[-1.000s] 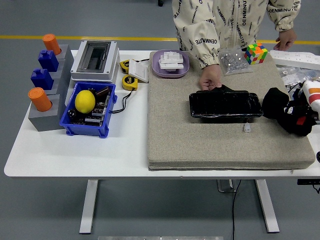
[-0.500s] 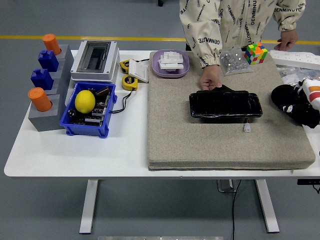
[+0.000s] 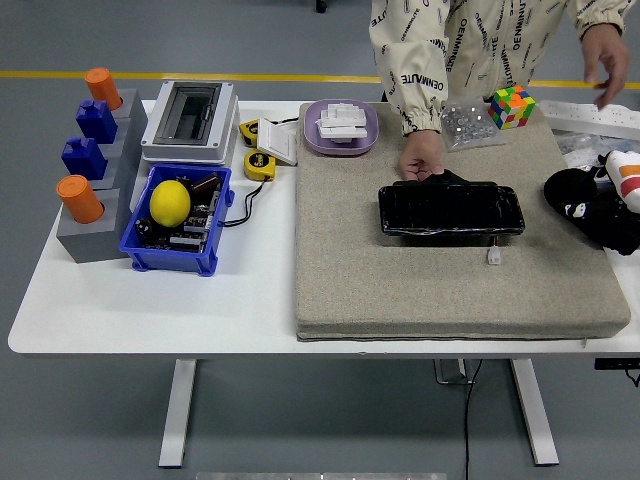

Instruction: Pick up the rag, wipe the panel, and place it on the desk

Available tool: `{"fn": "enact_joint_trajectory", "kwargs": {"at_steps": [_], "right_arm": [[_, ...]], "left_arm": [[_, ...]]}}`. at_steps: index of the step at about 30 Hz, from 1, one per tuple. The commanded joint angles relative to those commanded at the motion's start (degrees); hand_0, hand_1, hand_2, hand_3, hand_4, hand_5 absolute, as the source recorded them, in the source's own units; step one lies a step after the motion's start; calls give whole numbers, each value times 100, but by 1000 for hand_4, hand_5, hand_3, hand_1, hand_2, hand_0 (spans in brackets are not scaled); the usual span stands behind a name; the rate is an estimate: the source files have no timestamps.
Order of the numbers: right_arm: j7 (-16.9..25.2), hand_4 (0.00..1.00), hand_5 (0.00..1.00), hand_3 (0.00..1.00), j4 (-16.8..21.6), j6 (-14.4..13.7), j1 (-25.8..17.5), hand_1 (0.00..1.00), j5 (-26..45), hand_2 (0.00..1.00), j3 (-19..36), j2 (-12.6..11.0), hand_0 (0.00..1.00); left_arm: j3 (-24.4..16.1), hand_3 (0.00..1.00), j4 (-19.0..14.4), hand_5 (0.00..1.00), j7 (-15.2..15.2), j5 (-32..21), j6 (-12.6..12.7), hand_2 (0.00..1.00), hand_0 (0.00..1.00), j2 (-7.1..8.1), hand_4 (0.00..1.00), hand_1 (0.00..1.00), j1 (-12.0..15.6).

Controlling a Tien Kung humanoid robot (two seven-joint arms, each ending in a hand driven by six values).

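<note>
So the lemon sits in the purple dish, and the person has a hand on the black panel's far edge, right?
Not quite. The head view shows the lemon in the blue bin, not the purple dish, which holds white pieces. The rest is right: the person's hand rests on the far edge of the black panel.

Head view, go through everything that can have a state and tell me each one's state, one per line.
Black panel: flat on the mat, far edge held by the person's hand.
Black rag: at the mat's right edge, by the right hand.
Electrical box: lid closed.
Blue bin: holding a lemon.
Purple tray: holding white parts.
</note>
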Motion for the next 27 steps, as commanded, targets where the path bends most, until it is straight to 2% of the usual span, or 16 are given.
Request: {"fn": "enact_joint_trajectory", "kwargs": {"at_steps": [4,5,9,13,19,24,27], "right_arm": [[-23,998,564,584,232,109,-58,539,62,629,101,-43,492],[-33,998,595,709,290,146,-80,588,90,677,133,-56,557],[-50,998,595,709,581,251,-248,588,240,677,355,-160,557],[-20,998,624,734,852,224,-495,608,334,700,735,-292,593],[247,998,603,736,1113,-157,-944,613,622,703,1460,-344,604],[533,998,602,735,1267,-404,-1304,615,1242,707,2076,-216,620],[741,998,602,735,1446,-469,-1585,615,1879,707,2509,-109,620]], "left_arm": [[13,562,-2,449,1,-6,-1,637,603,0,631,636,4],[18,561,-4,448,1,-8,-2,636,603,1,631,636,2],[32,561,-13,448,-2,-12,-1,636,603,5,631,636,-6],[43,561,-11,449,-1,-15,-1,636,603,8,631,636,1],[57,562,-6,448,0,-16,1,637,603,16,631,637,16],[77,562,-12,448,-2,-20,0,637,603,23,631,636,11],[100,562,-19,448,-3,-34,-3,637,603,21,631,636,4]]}}
